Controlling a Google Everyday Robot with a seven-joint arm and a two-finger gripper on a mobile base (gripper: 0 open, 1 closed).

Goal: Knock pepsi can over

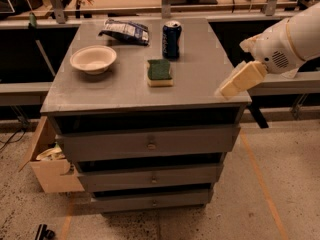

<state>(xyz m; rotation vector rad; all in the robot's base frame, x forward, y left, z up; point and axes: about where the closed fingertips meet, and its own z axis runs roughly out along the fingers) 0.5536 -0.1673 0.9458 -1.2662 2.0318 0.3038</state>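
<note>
- The small dark blue cylindrical metal pepsi can point(171, 39) is probably light and stiff, with a smooth, slippery wall. Standing tall on a narrow base, it should tip easily from a sideways push.
- No grasp is needed. The best contact is high on the can's side, near the silver rim, where a nudge turns it over rather than sliding it along the top.
- Once down it may roll, being round, so a gentle push seems wiser than a swipe.
- The can stands upright at the back of the flat grey drawer cabinet top point(200, 91), right of centre. Its silver top rim catches the light and faint white lettering runs down its side.
- A green-and-yellow rectangular sponge point(159, 72) lies just in front of the can, a crinkled blue-and-white snack bag point(126, 30) lies to its left, and a shallow cream round bowl point(93, 59) sits farther left.
- The cream-coloured gripper point(241, 80) hangs at the cabinet top's front right corner, well apart from the can, on the white arm point(290, 41). Its jaws stand wide open.
</note>
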